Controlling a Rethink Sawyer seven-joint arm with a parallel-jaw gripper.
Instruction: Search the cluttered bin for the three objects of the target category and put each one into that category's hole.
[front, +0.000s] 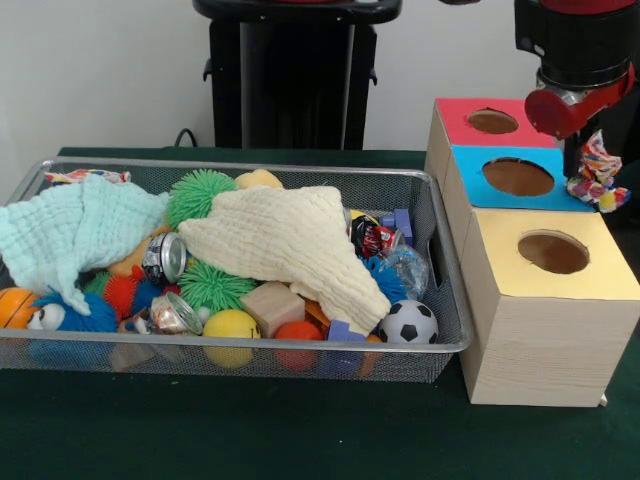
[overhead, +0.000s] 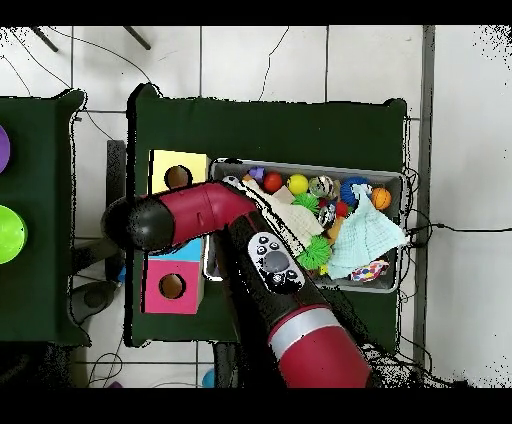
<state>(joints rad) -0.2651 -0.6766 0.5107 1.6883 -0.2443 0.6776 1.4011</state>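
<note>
**Wrapper held beside blue hole**

The gripper (front: 597, 170) clasps a crumpled wrapper beside the blue box (front: 520, 180). Another wrapper lies in the bin (front: 240, 347) among cloths and balls.

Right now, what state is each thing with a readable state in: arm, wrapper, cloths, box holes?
Red and black arm's gripper: beside the blue hole, shut on a crumpled wrapper.
Crumpled multicolour wrapper: hanging, not yet dropped.
Silver wire-mesh bin: full of toys.
Cream cloth: draped over toys.
Mint cloth: crumpled, at bin's end.
Second wrapper: lying at bin's rim.
Red, blue, yellow holes: open.
</note>
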